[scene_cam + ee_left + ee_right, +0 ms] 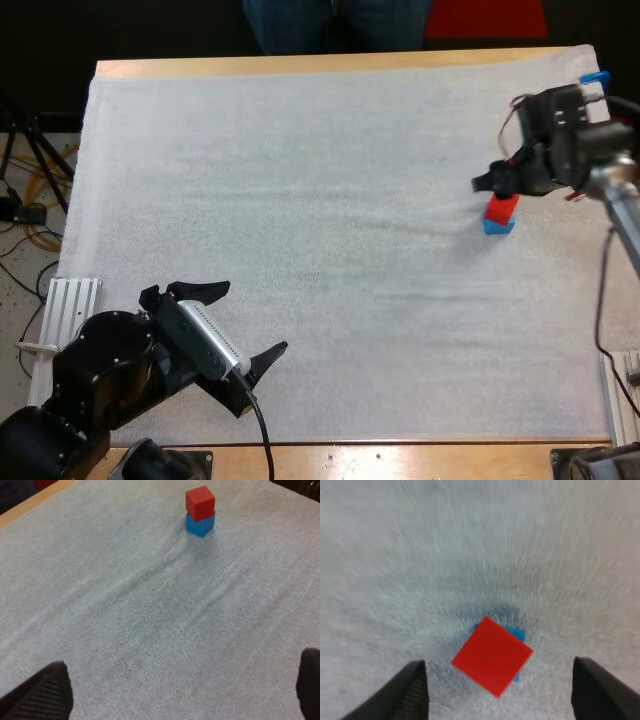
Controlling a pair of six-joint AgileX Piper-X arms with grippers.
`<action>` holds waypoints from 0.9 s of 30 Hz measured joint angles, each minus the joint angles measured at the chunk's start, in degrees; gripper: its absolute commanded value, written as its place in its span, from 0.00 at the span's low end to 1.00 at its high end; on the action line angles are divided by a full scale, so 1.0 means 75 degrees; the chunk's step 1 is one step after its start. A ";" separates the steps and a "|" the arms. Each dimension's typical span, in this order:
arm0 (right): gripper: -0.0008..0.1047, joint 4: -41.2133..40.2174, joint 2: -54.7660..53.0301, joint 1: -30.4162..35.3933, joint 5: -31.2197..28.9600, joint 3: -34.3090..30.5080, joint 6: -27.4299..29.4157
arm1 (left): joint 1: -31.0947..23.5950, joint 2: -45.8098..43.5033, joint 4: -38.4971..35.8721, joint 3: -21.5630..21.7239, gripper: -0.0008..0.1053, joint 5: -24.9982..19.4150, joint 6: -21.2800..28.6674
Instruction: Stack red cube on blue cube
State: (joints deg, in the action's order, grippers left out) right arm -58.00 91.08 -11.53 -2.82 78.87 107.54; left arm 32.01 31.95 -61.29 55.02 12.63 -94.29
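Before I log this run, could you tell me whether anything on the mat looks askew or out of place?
The red cube sits on the blue cube but twisted against it, so a blue corner peeks out beneath. The right gripper stands open, clear of both. Nothing else looks odd.
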 measured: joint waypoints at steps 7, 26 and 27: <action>0.56 0.0238 -0.1463 0.0000 0.0000 0.0000 0.0000 | 0.0000 0.0000 0.0000 0.0000 0.83 -0.0272 0.0000; 0.56 0.0909 -0.4248 0.0422 -0.0029 -0.1400 -0.0277 | -0.4052 -0.0039 0.0687 0.0029 0.83 -0.0448 0.0382; 0.56 0.0909 -0.4365 0.0492 0.0014 -0.1463 -0.0278 | -0.4083 -0.0057 0.0687 0.0045 0.83 -0.0446 0.0382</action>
State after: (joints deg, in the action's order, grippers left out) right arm -51.18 58.34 -7.84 -2.72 67.90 105.45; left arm 1.39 31.53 -56.13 55.36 9.28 -91.42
